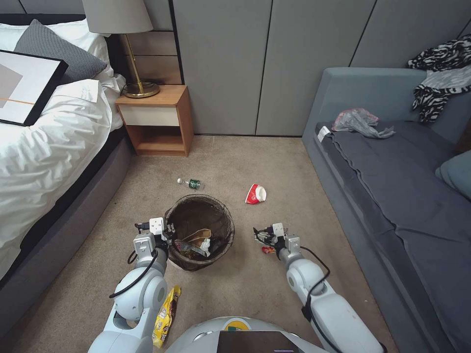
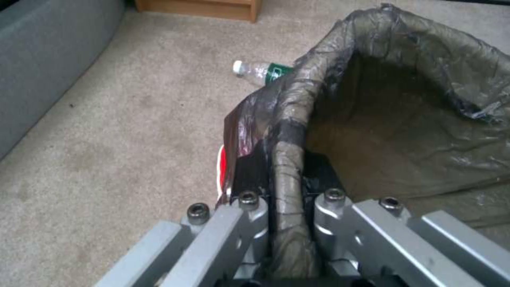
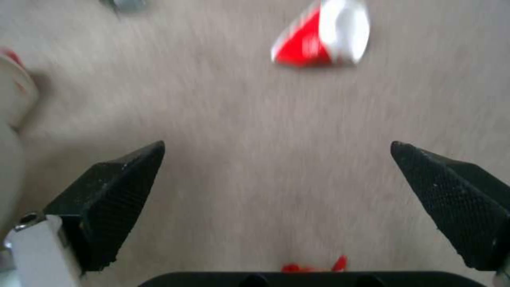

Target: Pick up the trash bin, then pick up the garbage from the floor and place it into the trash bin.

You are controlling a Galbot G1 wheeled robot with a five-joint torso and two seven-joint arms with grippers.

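The trash bin [image 1: 216, 208], lined with a dark brown bag, is held above the carpet floor [image 1: 289, 162] and holds brown paper, tissue and wrappers. My left gripper [image 1: 170, 231] is shut on its near-left rim; in the left wrist view the fingers [image 2: 250, 211] clamp the liner-covered rim [image 2: 289, 155]. My right gripper [image 1: 259, 236] hangs open over bare carpet to the right of the bin, its black pads [image 3: 114, 195] wide apart. Garbage on the floor: a crushed red-and-white cup [image 1: 255, 194] [image 3: 324, 36], a small plastic bottle [image 1: 190, 184] [image 2: 260, 71], a small red scrap [image 1: 268, 250] and a yellow wrapper [image 1: 167, 306].
A bed [image 1: 44, 147] runs along the left and a grey sofa [image 1: 392, 186] along the right, leaving a carpet lane between them. A wooden nightstand [image 1: 157, 122] with a lamp stands at the back left against the wall panels.
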